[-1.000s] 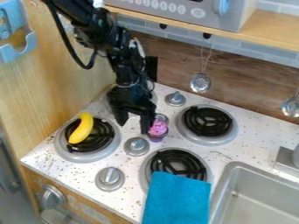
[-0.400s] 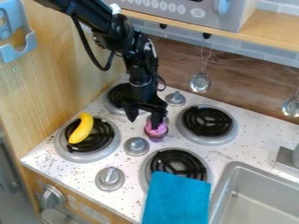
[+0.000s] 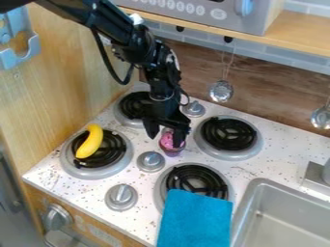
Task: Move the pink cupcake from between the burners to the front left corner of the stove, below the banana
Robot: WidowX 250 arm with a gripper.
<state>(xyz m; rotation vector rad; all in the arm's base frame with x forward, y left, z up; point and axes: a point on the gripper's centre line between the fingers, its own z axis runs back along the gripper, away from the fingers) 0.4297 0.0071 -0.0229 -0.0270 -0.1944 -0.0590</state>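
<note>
Between the burners, at one o'clock from the nearest knob (image 3: 151, 161), the pink-topped cupcake (image 3: 171, 148) stood upright on the counter (image 3: 258, 159). I had the gripper (image 3: 166, 133) at its twelve o'clock side, jaws parted about it. I judged alignment nearly complete; closure and lift were not yet performed.

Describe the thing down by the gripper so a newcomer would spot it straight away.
Start at the white speckled stovetop with its four black burners. In the middle, at the gripper, sits a small cupcake-like thing. Its pink top and purple base set it apart from the yellow banana and blue cloth.
</note>
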